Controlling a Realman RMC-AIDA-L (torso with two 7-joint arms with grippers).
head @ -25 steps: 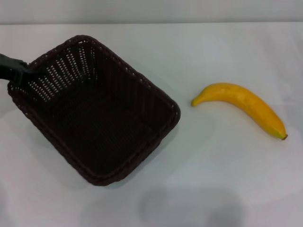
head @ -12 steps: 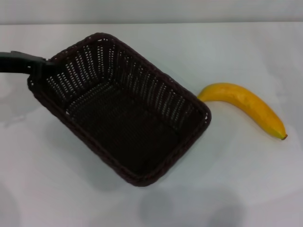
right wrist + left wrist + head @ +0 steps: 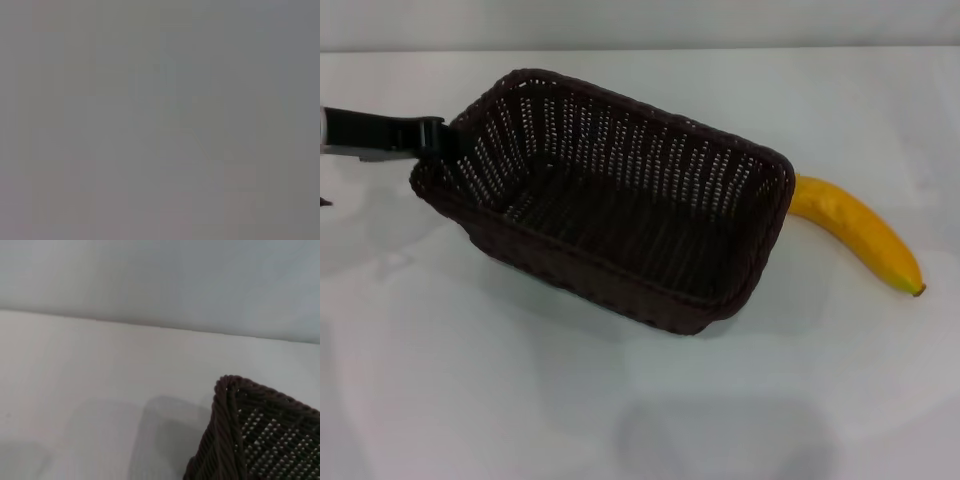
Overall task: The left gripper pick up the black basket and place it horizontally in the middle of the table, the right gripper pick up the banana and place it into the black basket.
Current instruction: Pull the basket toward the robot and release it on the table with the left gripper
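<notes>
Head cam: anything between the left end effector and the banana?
Only the black basket. The left end effector holds its left rim, and its right corner hides the banana's stem end. Head view shows it.

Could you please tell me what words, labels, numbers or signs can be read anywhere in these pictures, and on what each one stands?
None: no readable text in any view.
The basket is plain dark wicker, with no tag.
The banana carries no sticker on the part that shows.
The table is bare white.
The left gripper, at the basket's left rim, shows no marking.
The right wrist view is a featureless grey.
</notes>
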